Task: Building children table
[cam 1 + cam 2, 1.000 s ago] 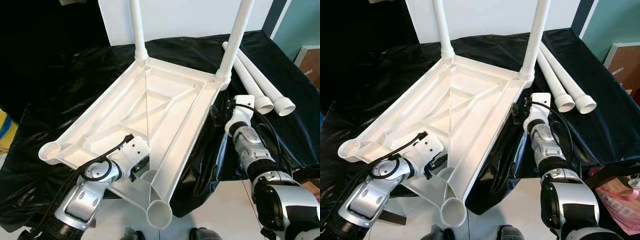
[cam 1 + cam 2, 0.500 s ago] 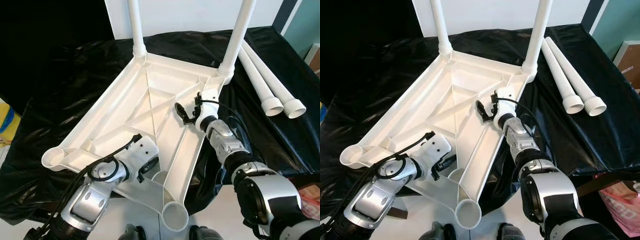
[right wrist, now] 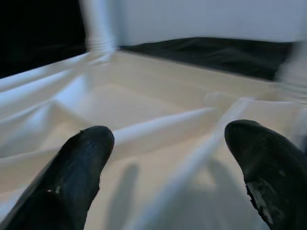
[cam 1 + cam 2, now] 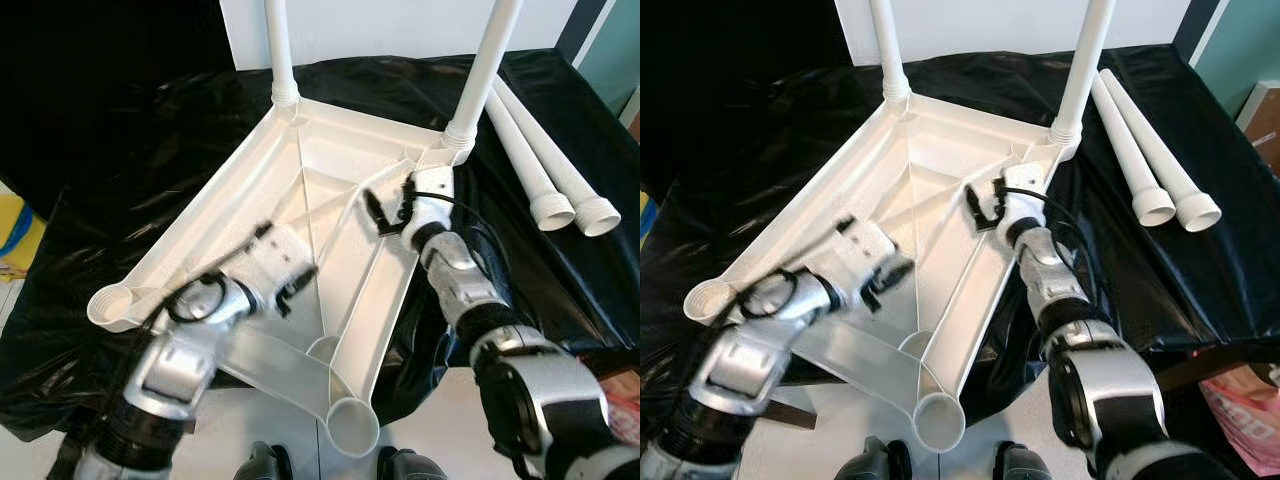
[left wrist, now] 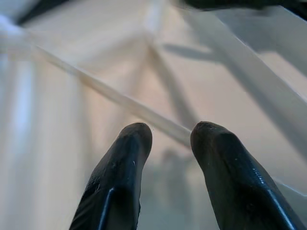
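The white plastic tabletop [image 4: 335, 165] lies upside down on the black cloth, its ribbed underside facing up. Two white legs [image 4: 278, 50] [image 4: 485, 70] stand in its far corner sockets. Its near socket [image 4: 352, 430] and left socket [image 4: 112, 305] hold nothing. Two loose legs [image 4: 545, 165] lie side by side on the cloth to the right. My left gripper [image 4: 295, 283] hovers over the ribs, motion-blurred, its fingers [image 5: 136, 143] narrowly apart with nothing between. My right gripper [image 4: 385, 212] hangs open over the right rib near the far right corner, fingers [image 3: 86, 148] wide apart.
Black plastic sheeting [image 4: 130, 150] covers the work surface and drapes over its front edge. A white wall panel [image 4: 380, 25] stands behind the tabletop. A pale floor [image 4: 440, 420] shows below the near socket, and my feet [image 4: 265, 465] are at the bottom.
My right gripper came in from beside the tabletop's right edge to above its underside. My left gripper swung up from the near edge over the ribs. The camera shifted a little.
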